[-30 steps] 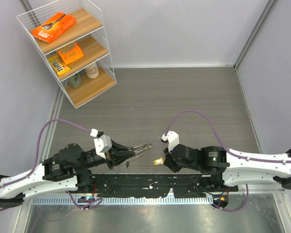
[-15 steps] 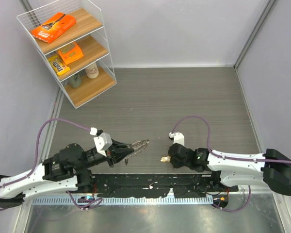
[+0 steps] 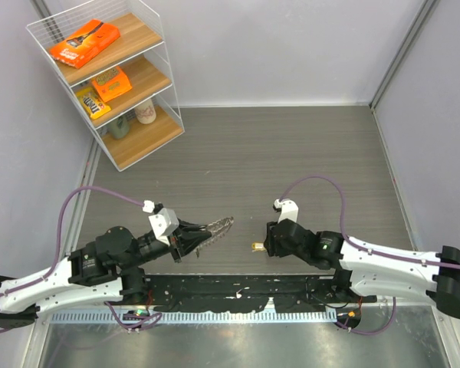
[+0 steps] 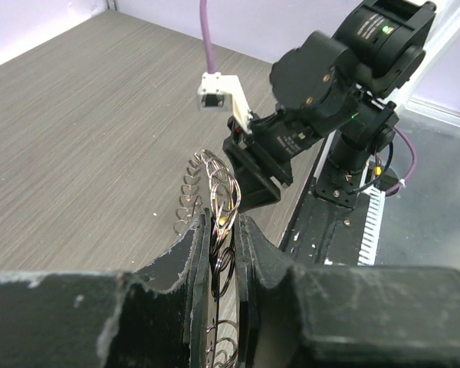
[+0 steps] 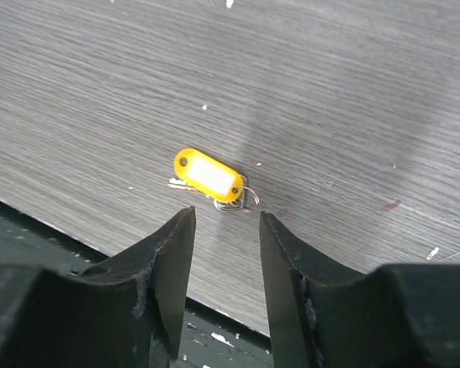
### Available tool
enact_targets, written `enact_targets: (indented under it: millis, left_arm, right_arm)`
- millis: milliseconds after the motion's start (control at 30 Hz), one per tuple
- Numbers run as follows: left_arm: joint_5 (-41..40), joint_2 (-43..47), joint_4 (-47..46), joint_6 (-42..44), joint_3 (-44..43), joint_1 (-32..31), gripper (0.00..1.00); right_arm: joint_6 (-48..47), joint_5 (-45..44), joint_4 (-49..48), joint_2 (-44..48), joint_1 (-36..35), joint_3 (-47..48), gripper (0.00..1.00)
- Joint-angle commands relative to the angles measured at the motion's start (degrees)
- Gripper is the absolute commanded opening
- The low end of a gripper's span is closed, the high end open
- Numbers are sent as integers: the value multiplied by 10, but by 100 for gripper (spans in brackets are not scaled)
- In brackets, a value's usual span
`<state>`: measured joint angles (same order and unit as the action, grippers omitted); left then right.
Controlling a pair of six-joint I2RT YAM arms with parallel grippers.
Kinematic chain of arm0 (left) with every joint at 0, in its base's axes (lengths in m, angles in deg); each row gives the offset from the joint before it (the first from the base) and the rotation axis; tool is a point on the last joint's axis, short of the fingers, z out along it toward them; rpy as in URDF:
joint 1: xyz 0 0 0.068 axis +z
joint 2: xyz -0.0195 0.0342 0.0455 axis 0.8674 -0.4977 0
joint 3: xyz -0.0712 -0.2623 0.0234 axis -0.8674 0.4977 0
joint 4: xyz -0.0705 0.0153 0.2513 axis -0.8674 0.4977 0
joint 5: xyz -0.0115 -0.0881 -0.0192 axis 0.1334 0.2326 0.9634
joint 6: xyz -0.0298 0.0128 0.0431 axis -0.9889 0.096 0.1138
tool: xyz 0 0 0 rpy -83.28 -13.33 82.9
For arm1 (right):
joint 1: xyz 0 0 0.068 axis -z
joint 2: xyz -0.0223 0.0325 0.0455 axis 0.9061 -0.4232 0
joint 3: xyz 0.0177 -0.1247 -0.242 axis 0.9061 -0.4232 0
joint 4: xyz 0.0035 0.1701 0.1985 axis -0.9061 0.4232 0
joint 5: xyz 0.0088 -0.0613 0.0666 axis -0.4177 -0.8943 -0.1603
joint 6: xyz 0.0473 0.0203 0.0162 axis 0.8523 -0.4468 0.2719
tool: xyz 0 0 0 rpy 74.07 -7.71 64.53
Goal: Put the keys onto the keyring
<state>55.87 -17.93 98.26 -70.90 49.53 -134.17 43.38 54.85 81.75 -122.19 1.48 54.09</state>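
My left gripper (image 3: pixel 193 239) is shut on the keyring (image 3: pixel 219 226), a floppy loop of silvery wire pieces that sticks out past the fingertips above the table. In the left wrist view the keyring (image 4: pixel 215 178) stands between the closed fingers (image 4: pixel 193 253). A yellow key (image 5: pixel 208 174), a tag with a white label, small silvery blade and wire ring, lies flat on the table just beyond my open, empty right gripper (image 5: pixel 224 218). From above it (image 3: pixel 256 247) lies at the right gripper's (image 3: pixel 265 244) tip. The silvery dark-headed key is not in view.
A wire shelf (image 3: pixel 111 80) with snack boxes and jars stands at the far left corner. The black base rail (image 3: pixel 238 290) runs along the near table edge, close under both grippers. The right arm (image 4: pixel 330 84) faces the left gripper.
The right arm has shifted and its wrist turned; the yellow key has been set down at its tip on the table. The left gripper has barely moved the keyring.
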Motion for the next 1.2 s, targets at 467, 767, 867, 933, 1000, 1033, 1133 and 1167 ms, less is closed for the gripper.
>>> enact_targets:
  millis: [467, 767, 867, 933, 1000, 1033, 1133, 1167]
  left_arm:
    - [-7, -13, -52, 10, -16, -1, 0]
    - [-7, -16, -48, 9, -16, 0, 0]
    - [-7, -14, -48, 8, -16, 0, 0]
    - [-6, -15, -49, 8, -14, -1, 0]
    - [-5, -16, -47, 7, -15, 0, 0]
    - [-5, -16, -48, 7, -16, -1, 0]
    - [-5, -16, -47, 7, -17, -1, 0]
    - [-6, -16, -45, 7, -17, -1, 0]
  right_arm:
    - [-25, 0, -15, 17, 42, -14, 41]
    - [-56, 59, -92, -23, 61, -37, 41]
    - [-60, 82, -113, -31, 67, -50, 42]
    - [-62, 94, -127, -40, 69, -52, 42]
    - [-62, 106, -142, -53, 69, -56, 42]
    - [-61, 113, -151, -56, 70, -59, 42]
    - [-65, 124, -160, -61, 70, -59, 41]
    - [-65, 126, -160, -60, 70, -60, 40]
